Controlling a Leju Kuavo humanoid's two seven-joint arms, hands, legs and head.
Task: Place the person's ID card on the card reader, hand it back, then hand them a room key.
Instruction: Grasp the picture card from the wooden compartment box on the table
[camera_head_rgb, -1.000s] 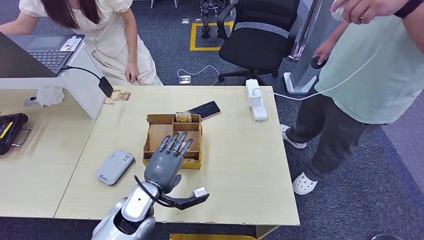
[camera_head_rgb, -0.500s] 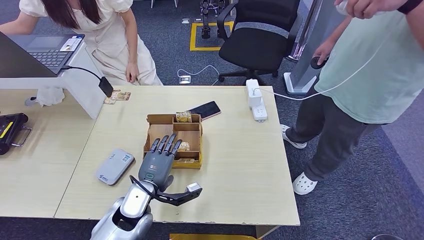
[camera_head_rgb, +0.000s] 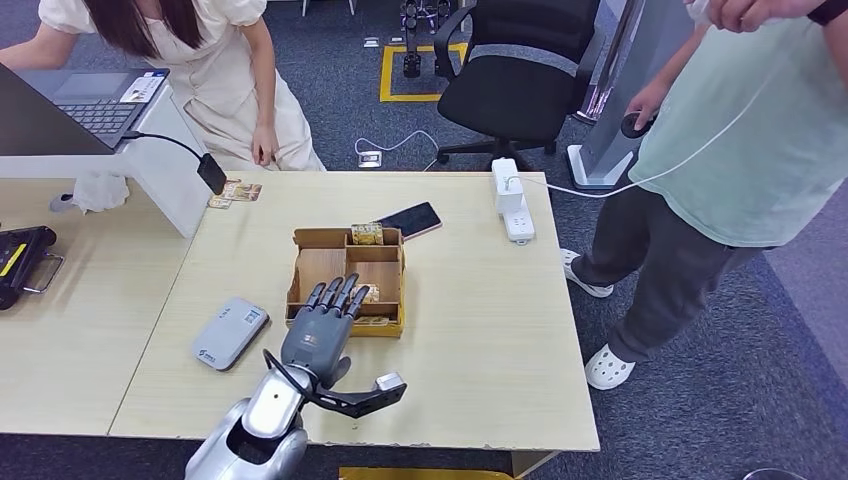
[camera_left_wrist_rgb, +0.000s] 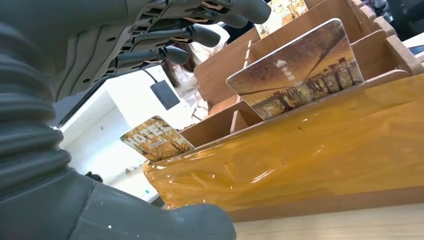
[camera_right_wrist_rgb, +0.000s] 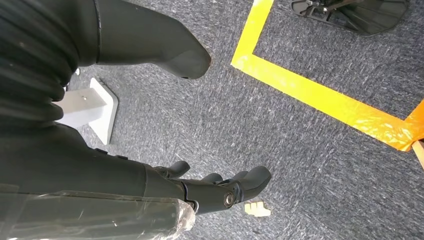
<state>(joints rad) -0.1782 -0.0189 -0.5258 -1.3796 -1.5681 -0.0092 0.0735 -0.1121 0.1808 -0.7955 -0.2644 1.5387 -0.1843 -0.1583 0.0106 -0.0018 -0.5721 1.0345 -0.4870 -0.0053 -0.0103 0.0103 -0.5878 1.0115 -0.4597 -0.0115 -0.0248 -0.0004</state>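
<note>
I read "HOTEL" on one autumn-printed room key card (camera_left_wrist_rgb: 156, 141) standing in the brown wooden divided card box (camera_head_rgb: 322, 262) on the pale wood table (camera_head_rgb: 480, 320); a second such card (camera_left_wrist_rgb: 300, 75) stands beside it. My left hand (camera_head_rgb: 318, 335) hovers over the box's near edge, fingers (camera_left_wrist_rgb: 200, 35) slightly spread, holding nothing. My right hand (camera_right_wrist_rgb: 210, 192) hangs above grey carpet (camera_right_wrist_rgb: 300, 160), fingers loosely apart, empty. The grey rounded card reader (camera_head_rgb: 230, 333) lies left of the box.

"HOTEL" on room key card (camera_left_wrist_rgb: 156, 140) (slanted print).
</note>
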